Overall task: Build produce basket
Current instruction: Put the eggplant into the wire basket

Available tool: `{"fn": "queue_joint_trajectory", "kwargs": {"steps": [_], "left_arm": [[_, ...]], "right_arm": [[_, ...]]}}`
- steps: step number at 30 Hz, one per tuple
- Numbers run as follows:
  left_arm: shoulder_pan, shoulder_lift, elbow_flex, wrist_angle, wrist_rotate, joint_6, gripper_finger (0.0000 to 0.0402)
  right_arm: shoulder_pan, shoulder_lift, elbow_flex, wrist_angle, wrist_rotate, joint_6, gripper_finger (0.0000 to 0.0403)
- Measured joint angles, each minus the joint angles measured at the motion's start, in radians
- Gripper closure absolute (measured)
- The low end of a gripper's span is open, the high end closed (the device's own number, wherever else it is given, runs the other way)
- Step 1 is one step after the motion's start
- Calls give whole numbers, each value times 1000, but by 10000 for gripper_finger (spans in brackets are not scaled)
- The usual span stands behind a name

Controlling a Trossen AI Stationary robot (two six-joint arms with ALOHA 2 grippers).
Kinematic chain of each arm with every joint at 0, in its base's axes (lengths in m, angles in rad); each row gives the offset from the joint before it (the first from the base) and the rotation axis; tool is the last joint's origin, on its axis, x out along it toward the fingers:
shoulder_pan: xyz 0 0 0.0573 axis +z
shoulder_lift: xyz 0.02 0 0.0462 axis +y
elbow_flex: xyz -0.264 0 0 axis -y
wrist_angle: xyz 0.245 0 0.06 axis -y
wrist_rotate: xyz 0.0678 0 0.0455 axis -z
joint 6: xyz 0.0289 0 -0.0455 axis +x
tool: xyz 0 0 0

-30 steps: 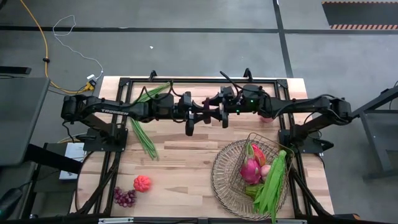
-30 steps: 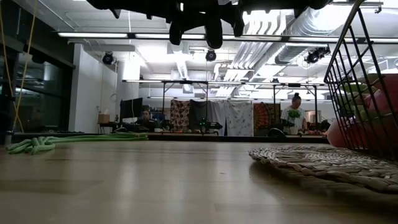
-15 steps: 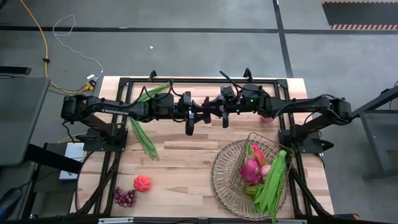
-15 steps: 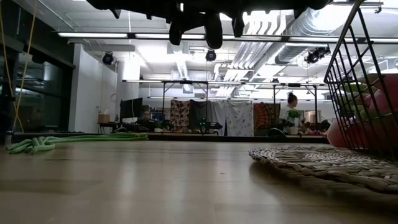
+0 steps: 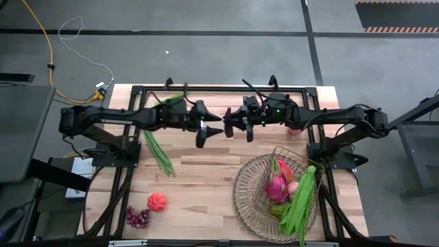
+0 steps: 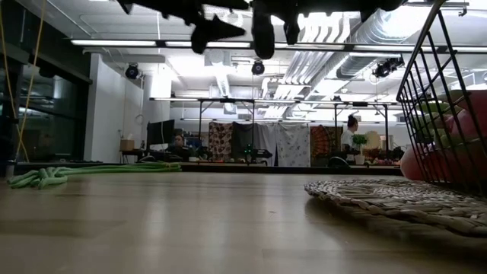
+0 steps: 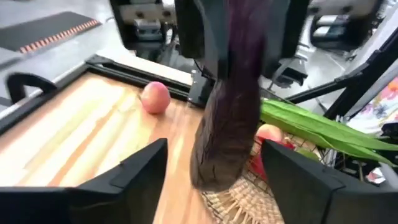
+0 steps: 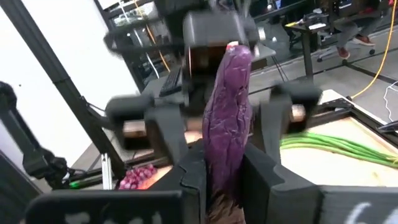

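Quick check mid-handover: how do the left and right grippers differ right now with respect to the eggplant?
The right gripper has its jaws shut on the eggplant, while the left gripper has its jaws open and grips nothing. The right gripper is on the side of the basket; the left gripper is on the side away from it. Both hang high over the table, facing each other.

Two matte black jointed arms with looping black cables and blocky dark fingers throughout.
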State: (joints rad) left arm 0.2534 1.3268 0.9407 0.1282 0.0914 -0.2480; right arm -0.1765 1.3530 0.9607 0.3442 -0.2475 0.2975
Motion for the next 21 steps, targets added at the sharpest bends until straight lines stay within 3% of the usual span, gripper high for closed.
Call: {"fn": "queue_joint_trajectory", "kwargs": {"steps": [4, 10, 15, 21], "left_arm": [[33, -133, 2, -163, -2, 37, 127], [63, -337, 1, -265, -54, 102, 128], [70, -471, -63, -225, -89, 99, 133], [55, -565, -233, -119, -103, -8, 133]], "right_arm": [[-15, -61, 0, -101, -8, -38, 348], [-38, -214, -1, -323, 13, -113, 347], [-48, -338, -1, -495, 49, -122, 347], [-48, -425, -1, -589, 133, -130, 346]]}}
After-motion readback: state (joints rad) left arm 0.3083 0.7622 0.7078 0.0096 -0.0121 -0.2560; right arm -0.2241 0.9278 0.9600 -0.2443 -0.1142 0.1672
